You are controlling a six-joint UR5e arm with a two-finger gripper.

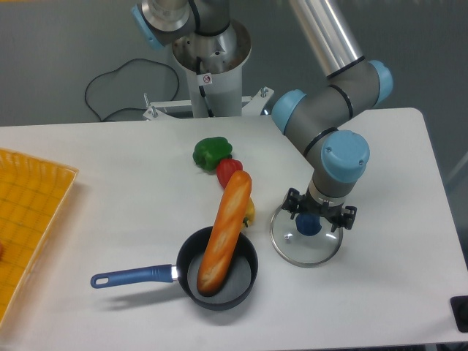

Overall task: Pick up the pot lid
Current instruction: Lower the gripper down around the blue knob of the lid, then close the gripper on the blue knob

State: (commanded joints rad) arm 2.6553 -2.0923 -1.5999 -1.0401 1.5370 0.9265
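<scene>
My gripper [319,215] is open just above the pot lid, its two dark fingers spread left and right. The lid [298,251] is a clear glass disc with a thin rim, lying flat on the table. Its round blue knob [308,224] shows between the fingers and slightly nearer the camera than the fingertips. The gripper body covers the far part of the lid. Whether the fingertips touch the glass, I cannot tell.
Left of the lid, a black pan [234,291] with a blue handle [134,276] holds a long bread loaf [225,238]. Behind are a yellow item [250,213], a red one [227,170] and a green pepper [210,153]. An orange crate [33,212] stands far left.
</scene>
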